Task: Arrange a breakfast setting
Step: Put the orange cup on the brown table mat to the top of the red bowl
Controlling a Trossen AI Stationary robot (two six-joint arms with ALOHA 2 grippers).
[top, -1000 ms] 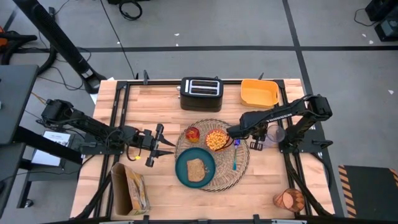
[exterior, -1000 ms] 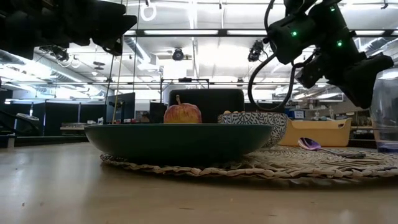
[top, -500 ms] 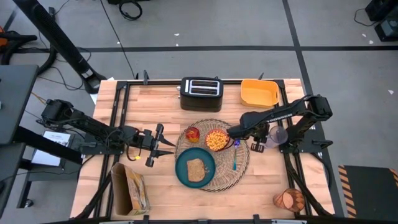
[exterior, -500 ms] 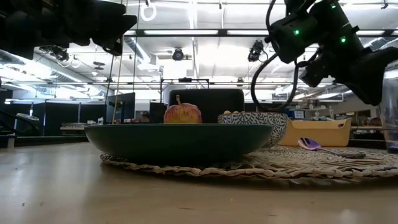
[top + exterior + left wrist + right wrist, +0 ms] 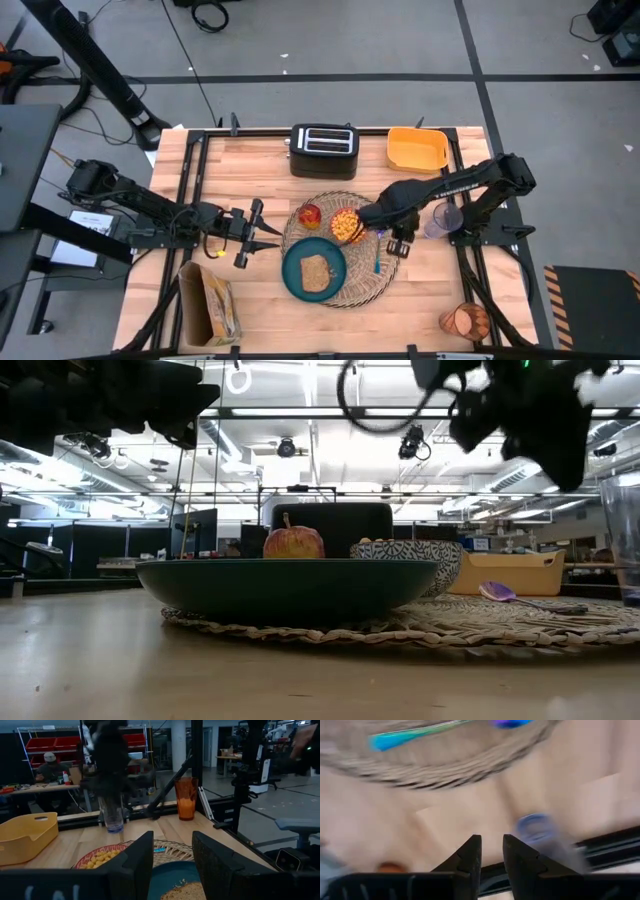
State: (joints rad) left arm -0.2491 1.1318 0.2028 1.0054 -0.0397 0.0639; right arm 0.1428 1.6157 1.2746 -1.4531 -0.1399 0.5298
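The round woven straw placemat [image 5: 343,250] lies at table centre. On it rest the dark teal plate [image 5: 314,268] carrying the toast slice [image 5: 314,272], the small patterned cereal bowl [image 5: 347,225], the red apple [image 5: 310,215] and the blue spoon [image 5: 378,255]. A clear tumbler [image 5: 444,217] stands just beside the mat. The right gripper [image 5: 398,246], fingers slightly apart and empty, hovers over the mat's edge. The left gripper [image 5: 262,230], open, waits beside the mat.

You see a pale wooden table [image 5: 250,165], smooth and matt, with a rough woven straw placemat [image 5: 385,272]. On it, a glossy teal plate [image 5: 285,588]. The tumbler [image 5: 186,798] looks like clear plastic.
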